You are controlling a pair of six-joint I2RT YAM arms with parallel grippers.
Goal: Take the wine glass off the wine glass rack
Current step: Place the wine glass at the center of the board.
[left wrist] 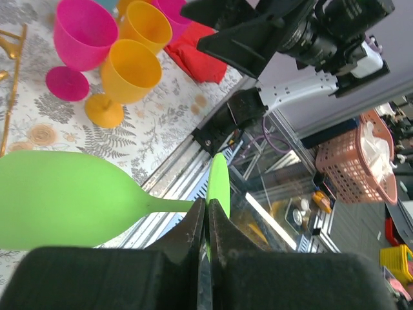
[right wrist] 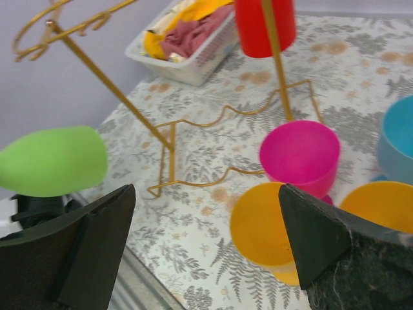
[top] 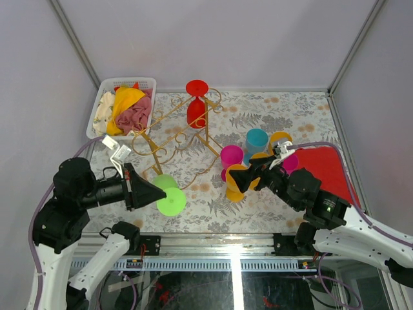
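The gold wire wine glass rack stands on the patterned table, and a red wine glass hangs upside down from its far rail. A green wine glass is off the rack, lying sideways in the air near the table's front edge. My left gripper is shut on it where the stem meets the foot. In the left wrist view its bowl points left of the shut left gripper. My right gripper is open and holds nothing, hovering beside an orange glass.
A white basket of cloths sits at the back left. Pink, blue and orange glasses stand upright right of the rack, beside a red cloth. The rack's base wire lies ahead of the right gripper.
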